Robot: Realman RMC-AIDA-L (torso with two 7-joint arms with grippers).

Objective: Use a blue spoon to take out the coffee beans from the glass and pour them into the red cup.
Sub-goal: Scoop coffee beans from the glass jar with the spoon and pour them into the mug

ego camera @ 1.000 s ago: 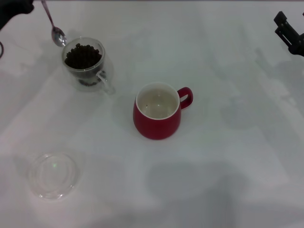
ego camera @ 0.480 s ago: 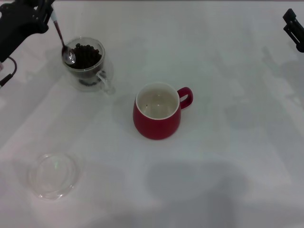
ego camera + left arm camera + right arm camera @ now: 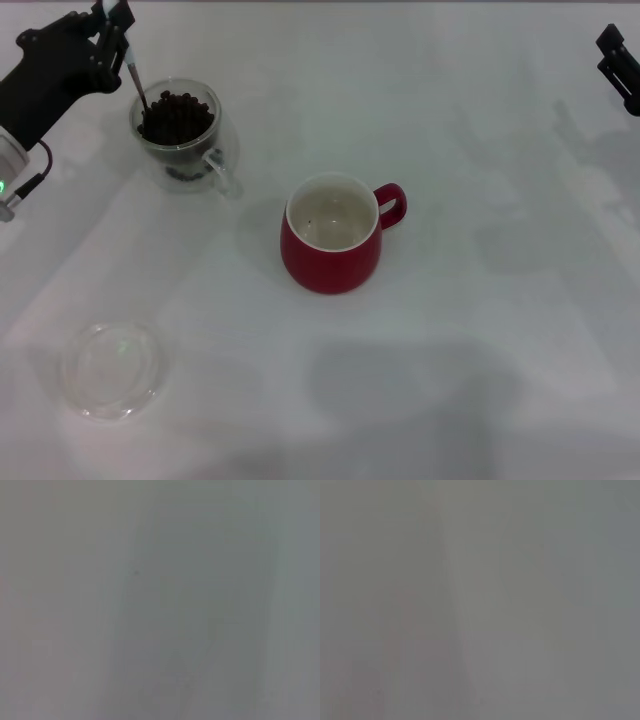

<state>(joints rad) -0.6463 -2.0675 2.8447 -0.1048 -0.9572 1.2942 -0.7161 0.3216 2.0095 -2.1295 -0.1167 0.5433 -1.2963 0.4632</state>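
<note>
In the head view my left gripper (image 3: 115, 30) at the far left is shut on the blue spoon (image 3: 136, 78), held steeply. The spoon's bowl is dug into the coffee beans (image 3: 177, 116) and is hidden among them. The beans fill the glass (image 3: 185, 140), a clear double-walled cup with a side handle. The red cup (image 3: 332, 238) stands in the middle with its handle to the right; its cream inside holds only a speck or two. My right gripper (image 3: 622, 60) is parked at the far right edge. Both wrist views show only grey blur.
A flat shallow clear glass dish (image 3: 112, 368) lies at the near left. Everything stands on a white cloth-covered table (image 3: 480, 300).
My left gripper has come in from the left and lowered. The spoon's bowl went from outside the glass rim, over it, and down into the beans. The right gripper shifted slightly right.
</note>
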